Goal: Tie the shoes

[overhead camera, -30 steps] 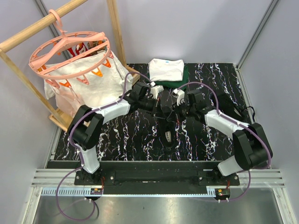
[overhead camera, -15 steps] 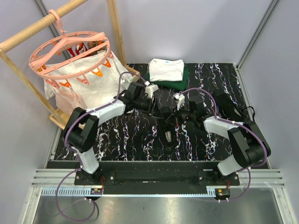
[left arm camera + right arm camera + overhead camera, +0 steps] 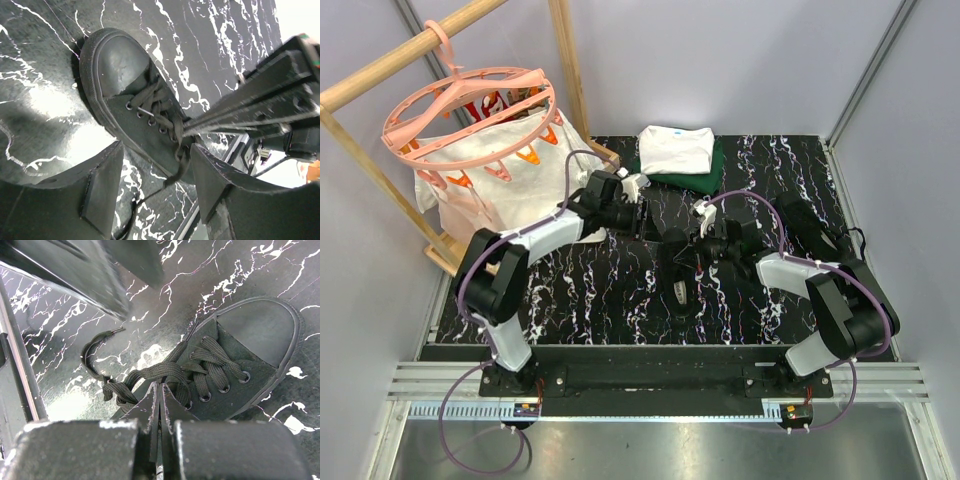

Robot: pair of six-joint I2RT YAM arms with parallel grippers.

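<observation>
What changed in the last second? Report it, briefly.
The left gripper pulled back leftward from the sneaker, jaws open and holding nothing. The right gripper eased slightly nearer, staying shut at the laces. The sneaker, folded clothes and pink hanger stayed put.

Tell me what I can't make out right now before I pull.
Heel of the shoe: left wrist view, behind the left gripper.
Lace pinched or not: right wrist view, the right gripper covers the contact.
Whether it is tied: top view, too small and dark to read.
</observation>
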